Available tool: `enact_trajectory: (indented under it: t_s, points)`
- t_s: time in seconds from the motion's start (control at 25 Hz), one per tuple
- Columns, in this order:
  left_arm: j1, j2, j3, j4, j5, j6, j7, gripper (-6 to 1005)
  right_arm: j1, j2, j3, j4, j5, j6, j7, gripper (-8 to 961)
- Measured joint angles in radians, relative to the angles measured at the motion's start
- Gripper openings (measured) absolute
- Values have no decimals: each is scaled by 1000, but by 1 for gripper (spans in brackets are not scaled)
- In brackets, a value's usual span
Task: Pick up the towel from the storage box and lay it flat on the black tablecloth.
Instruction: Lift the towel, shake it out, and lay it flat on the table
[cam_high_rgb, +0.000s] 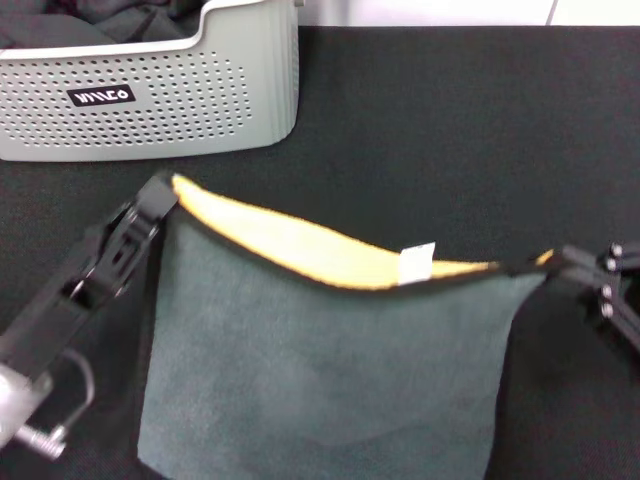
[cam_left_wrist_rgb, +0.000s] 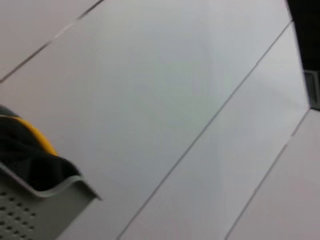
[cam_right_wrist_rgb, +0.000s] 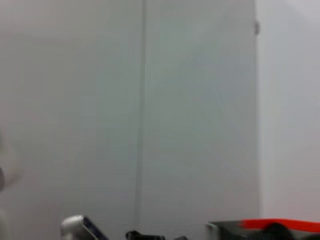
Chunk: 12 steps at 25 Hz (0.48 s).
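Observation:
The towel (cam_high_rgb: 330, 370) hangs stretched between my two grippers, grey-green face toward the head camera. Its top edge sags and shows the yellow reverse (cam_high_rgb: 290, 240) and the white tag (cam_high_rgb: 417, 262). My left gripper (cam_high_rgb: 160, 200) is shut on the top left corner. My right gripper (cam_high_rgb: 555, 262) is shut on the top right corner. The towel's lower part runs out of the bottom of the view over the black tablecloth (cam_high_rgb: 450, 130). The storage box (cam_high_rgb: 150, 100) stands at the back left, apart from the towel.
Dark cloth (cam_high_rgb: 90, 20) lies inside the storage box. The left wrist view shows the box's rim (cam_left_wrist_rgb: 55, 187) with dark and yellow cloth (cam_left_wrist_rgb: 35, 140) above it, before pale panels. The right wrist view shows a pale wall and a red strip (cam_right_wrist_rgb: 280, 224).

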Motion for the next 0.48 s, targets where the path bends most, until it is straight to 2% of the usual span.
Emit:
enact_trajectory:
  t_s: [0.28, 0.48]
  points:
    - [-23, -15, -1, 108, -41, -234, -5, 9, 48, 2, 20, 61, 33, -122, -59, 13]
    - [-45, -21, -2, 155, -88, -404, -26, 9, 146, -1, 20, 169, 42, -200, -71, 14]
